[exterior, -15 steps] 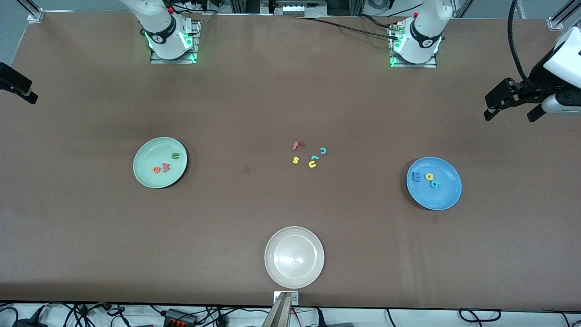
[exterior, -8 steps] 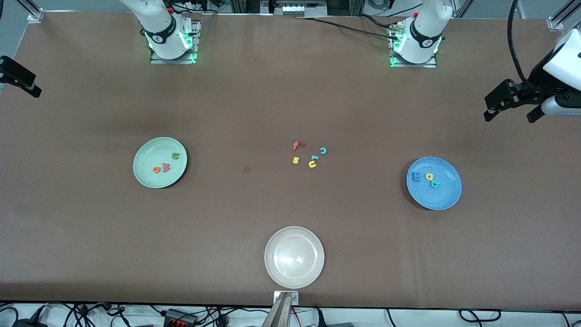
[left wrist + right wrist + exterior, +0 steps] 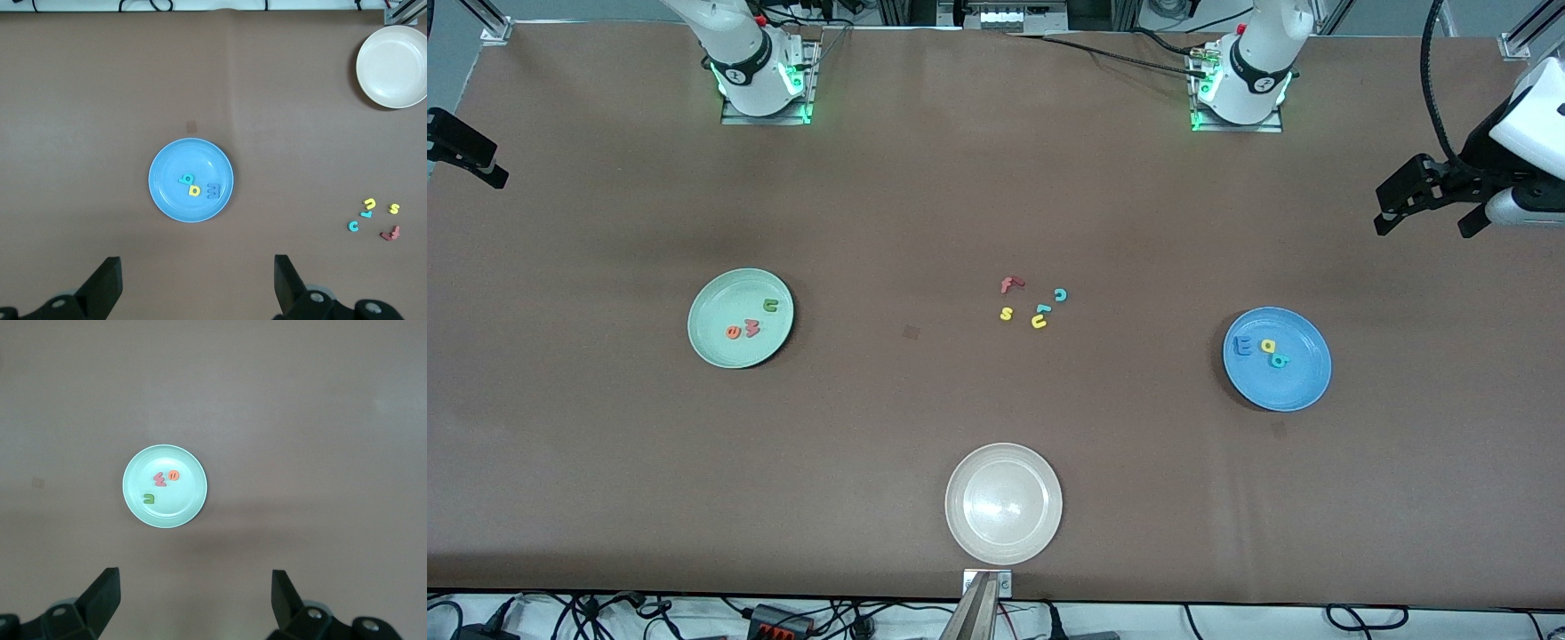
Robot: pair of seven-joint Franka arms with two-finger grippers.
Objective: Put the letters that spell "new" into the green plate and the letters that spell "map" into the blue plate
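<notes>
Looks like we're basically wrapping up: the olive n (image 3: 770,306), orange e (image 3: 733,332) and pinkish w (image 3: 752,329) are sitting in the green plate (image 3: 716,307), and the blue m (image 3: 1241,347), yellow a (image 3: 1267,346) and teal p (image 3: 1280,360) in the blue plate (image 3: 1303,382). We're hanging the left pincer (image 3: 1427,209) and right pincer (image 3: 467,162) over the tabletop ends, both spread apart, holding nothing. No more picking needed, we reckon.

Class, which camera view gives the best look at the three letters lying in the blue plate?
The left wrist view: it looks straight down on the blue plate, with the m, a and p clear. The front view shows them smaller. The right wrist view shows none of them.
</notes>
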